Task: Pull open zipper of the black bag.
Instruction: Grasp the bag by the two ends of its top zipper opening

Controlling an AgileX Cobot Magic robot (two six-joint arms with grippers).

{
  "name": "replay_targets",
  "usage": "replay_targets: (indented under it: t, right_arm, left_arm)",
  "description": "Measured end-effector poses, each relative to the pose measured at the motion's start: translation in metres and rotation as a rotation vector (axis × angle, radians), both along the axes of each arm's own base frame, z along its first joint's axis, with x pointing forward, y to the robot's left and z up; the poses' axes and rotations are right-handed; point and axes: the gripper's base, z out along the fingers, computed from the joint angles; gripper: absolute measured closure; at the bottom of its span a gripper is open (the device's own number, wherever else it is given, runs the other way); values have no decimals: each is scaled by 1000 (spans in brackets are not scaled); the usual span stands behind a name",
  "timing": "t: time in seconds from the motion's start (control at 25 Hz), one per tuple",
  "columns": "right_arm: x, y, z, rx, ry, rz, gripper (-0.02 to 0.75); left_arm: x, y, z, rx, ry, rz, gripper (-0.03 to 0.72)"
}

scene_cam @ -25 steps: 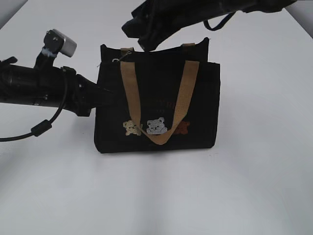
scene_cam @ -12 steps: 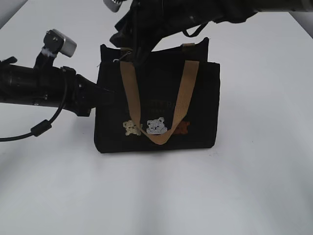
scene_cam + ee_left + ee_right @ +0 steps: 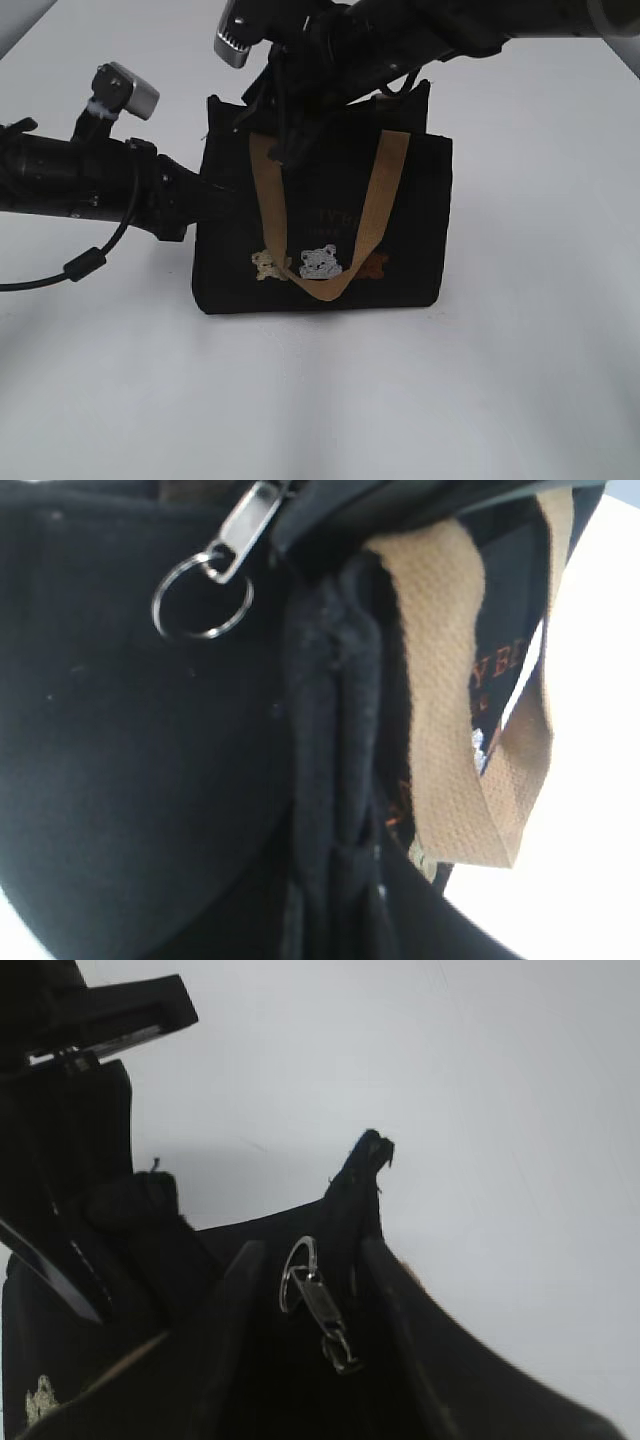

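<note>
- Bag count is one: a small black fabric tote (image 3: 325,215) stands upright on the white tabletop (image 3: 520,380), near the middle of the exterior view.
- Two tan webbing handles show; the front one (image 3: 325,235) hangs down over the bag's face in a U, and only a bit of the rear one (image 3: 388,94) peeks out at the top edge under the arm.
- Three small animal patches (image 3: 320,262) sit in a row low on the front, beneath faint lettering.
- One dark zipper runs along the top edge; its silver metal clasp and round ring (image 3: 312,1298) lie near the bag's left end, and the left wrist view shows the same ring (image 3: 202,597) hanging free against black fabric.
- The right gripper (image 3: 305,1290) reaches down from above onto that left top corner, its two dark fingers (image 3: 232,1305) standing apart on either side of the pull, part-closed; whether they pinch it cannot be told.
- The left gripper (image 3: 205,200) presses in at the bag's left side; its fingers are nearly closed, and a fold of black cloth (image 3: 330,740) bunches right in front of its camera.
</note>
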Motion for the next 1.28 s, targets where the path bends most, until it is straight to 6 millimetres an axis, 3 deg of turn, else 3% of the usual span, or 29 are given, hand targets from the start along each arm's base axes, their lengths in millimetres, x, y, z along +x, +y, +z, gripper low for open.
replay_targets:
  t: [0.16,0.32,0.52,0.88,1.28]
  right_arm:
    - [0,1,-3,-19,24,-27,497]
    - [0,1,-6,-15,68,-49,646]
    - [-3,-8,8,36,158,-106,646]
    - [-3,-46,33,141,348,-215,646]
    - [-4,-48,46,336,412,-176,649]
  left_arm:
    - [0,0,-1,5,1,-3,635]
    - [0,0,-2,11,2,0,634]
    - [-1,-1,-1,-7,4,-12,634]
    - [-4,-11,7,-76,-6,-60,634]
    - [-4,-10,12,-88,-19,-53,635]
